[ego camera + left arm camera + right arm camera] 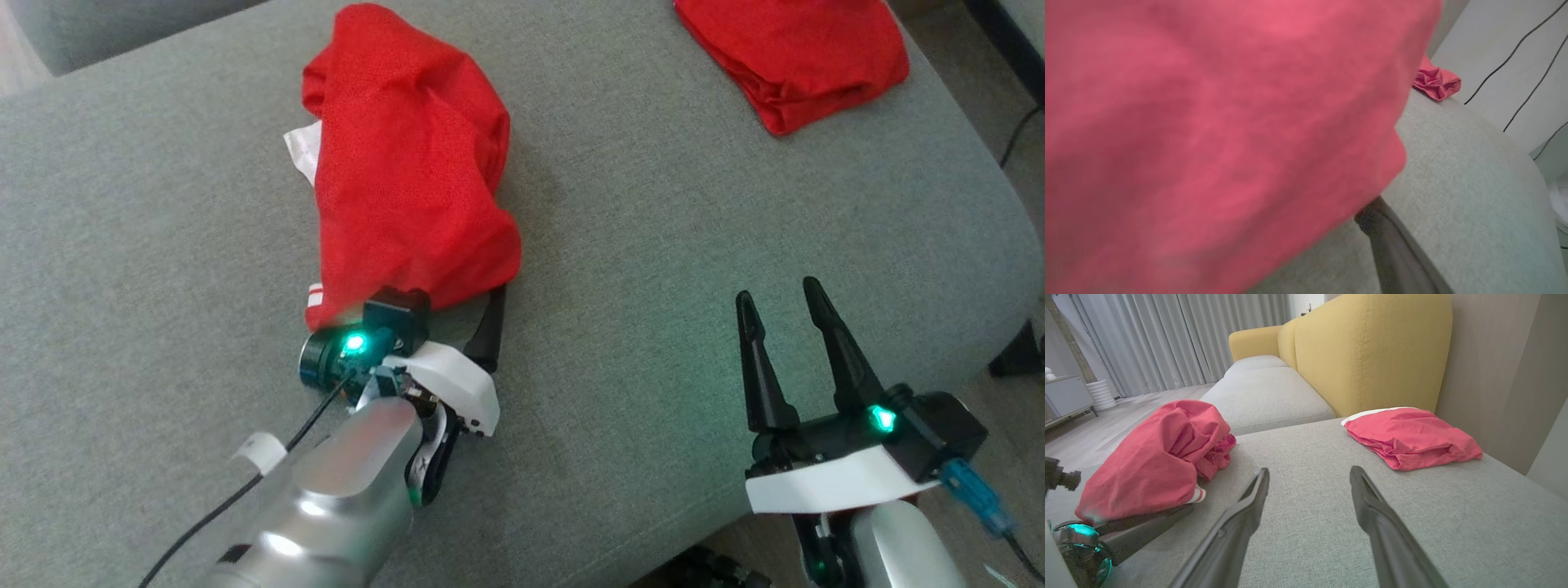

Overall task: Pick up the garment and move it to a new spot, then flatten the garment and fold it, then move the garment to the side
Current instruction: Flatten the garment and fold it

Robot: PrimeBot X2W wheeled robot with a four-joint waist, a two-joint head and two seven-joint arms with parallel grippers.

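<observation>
From where I stand, the red garment [408, 163] lies in a crumpled heap on the left part of the grey sofa seat [653, 245], not flat at all, with a bit of white trim showing at its left edge. The left gripper [457, 318] is pushed in at the near end of the heap, and the cloth hangs over it. One dark finger [492, 327] comes out beside the cloth on the right. The other is covered, so I cannot tell if this claw is closed on the fabric or only lies under it. In the left wrist view, red cloth covers the left and middle of the picture.

The right gripper [777, 292] waits well apart, near the front right of the seat. Its two fingers are spread and hold nothing. A second red piece [796, 57], already folded, rests at the far right corner, near the yellow backrest [1372, 355].

I judge that the first step is in hand: picking up the garment and moving it to a new spot. The next move calls for a sure pinch on the near edge. After that comes a lift high enough to free the heap from the seat and carry it toward the bare middle, away from the folded piece. Flattening will probably need both claws.
</observation>
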